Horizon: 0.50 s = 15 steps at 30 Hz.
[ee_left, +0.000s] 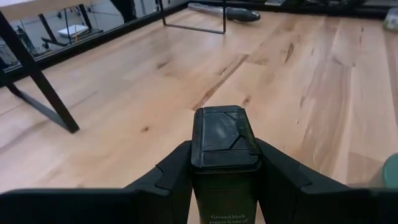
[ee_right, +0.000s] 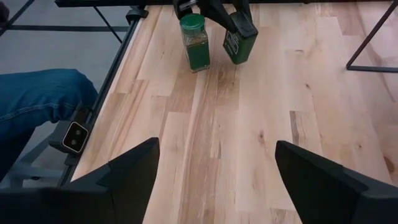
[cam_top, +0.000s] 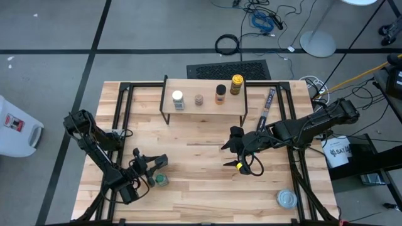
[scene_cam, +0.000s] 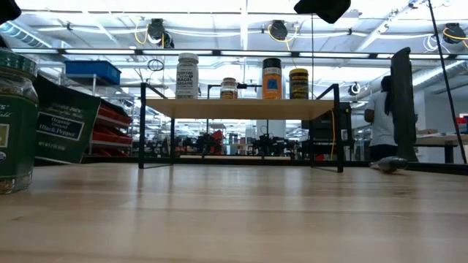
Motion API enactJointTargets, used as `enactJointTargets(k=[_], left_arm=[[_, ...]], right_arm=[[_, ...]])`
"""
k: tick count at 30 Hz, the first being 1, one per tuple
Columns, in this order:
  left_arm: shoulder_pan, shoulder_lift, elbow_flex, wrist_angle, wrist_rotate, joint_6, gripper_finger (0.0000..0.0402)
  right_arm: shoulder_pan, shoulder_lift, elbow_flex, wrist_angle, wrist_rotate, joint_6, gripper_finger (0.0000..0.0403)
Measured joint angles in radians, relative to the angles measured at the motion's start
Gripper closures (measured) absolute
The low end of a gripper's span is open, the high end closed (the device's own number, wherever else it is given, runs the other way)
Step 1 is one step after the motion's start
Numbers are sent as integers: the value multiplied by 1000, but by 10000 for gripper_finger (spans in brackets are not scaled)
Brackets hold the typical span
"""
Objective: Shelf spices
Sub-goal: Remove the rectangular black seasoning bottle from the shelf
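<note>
The left claw [ee_left: 225, 180] is gripping a dark square tin [ee_left: 224, 155] near the table's [cam_top: 201, 188] front-left corner beside a green-lidded jar [ee_right: 195, 42], while the right claw [cam_top: 237, 156] is hovering wide open, empty, mid-table.

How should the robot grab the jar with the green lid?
Best guess: grip the green-lidded jar across its glass body just under the lid, coming down from above. It stands upright, but the dark square tin held in the left gripper stands close beside it, so sideways room looks tight. The open right gripper is free.
</note>
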<state>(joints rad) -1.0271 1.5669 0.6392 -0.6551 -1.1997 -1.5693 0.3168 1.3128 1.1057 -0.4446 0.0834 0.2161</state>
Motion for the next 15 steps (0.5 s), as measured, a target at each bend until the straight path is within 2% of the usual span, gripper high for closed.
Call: enactJointTargets(k=[7,12,15], left_arm=[[14,0,0,103,22,156,257],[33,0,0,111,29,170,255],[43,0,0,108,57,170,241]], right_arm=[[0,0,0,8,0,0,94],[0,0,0,8,0,0,94],[0,0,0,8,0,0,94]])
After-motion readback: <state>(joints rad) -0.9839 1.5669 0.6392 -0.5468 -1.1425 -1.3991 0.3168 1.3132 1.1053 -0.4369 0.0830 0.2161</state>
